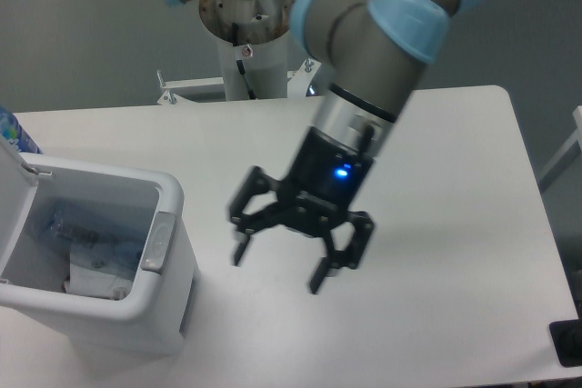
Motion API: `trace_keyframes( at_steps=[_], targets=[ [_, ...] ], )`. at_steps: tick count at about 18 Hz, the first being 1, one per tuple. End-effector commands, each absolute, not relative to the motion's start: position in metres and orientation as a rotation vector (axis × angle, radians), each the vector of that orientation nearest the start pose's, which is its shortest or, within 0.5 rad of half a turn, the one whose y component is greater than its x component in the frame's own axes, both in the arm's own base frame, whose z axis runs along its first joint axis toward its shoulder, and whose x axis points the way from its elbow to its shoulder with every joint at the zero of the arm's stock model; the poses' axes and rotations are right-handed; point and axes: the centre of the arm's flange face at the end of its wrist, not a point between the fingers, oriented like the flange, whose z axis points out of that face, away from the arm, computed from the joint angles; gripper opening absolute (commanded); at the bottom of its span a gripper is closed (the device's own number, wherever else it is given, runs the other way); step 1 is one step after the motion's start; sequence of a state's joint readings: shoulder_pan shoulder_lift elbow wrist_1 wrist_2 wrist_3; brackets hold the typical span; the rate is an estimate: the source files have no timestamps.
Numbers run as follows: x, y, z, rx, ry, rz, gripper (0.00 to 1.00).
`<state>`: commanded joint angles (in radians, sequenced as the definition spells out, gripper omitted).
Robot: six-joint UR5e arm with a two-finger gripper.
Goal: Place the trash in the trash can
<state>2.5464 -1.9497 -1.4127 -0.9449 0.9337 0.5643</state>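
Black gripper (277,270) above smooth white desk (436,179), fingers (320,277) spread apart, empty. Left of fingers: boxy white plastic trash can (168,302), rounded corners, grey latch tab (155,242). Inside, crushed clear bottle (86,235) and crumpled white wrapper (95,281).

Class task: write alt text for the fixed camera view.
The open, empty black two-finger end effector hangs above the white table. To its left stands the boxy white plastic bin, lid open, holding a crushed clear plastic bottle.

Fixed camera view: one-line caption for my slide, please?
Open black two-finger gripper over the white table, empty, beside the boxy white plastic bin holding crumpled trash.
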Motion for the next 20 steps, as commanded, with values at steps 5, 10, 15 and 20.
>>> trace_keyframes(
  at_steps=[5, 10, 15, 20],
  targets=[
    [-0.458, 0.511, 0.401, -2.642, -0.210, -0.060, 1.00],
    [-0.458, 0.496, 0.382, -2.777, -0.095, 0.039, 1.00],
    [-0.453, 0.506, 0.369, -2.983, 0.043, 0.190, 1.00],
    [-0.453, 0.502, 0.359, -3.109, 0.263, 0.185, 1.00]
  ],
)
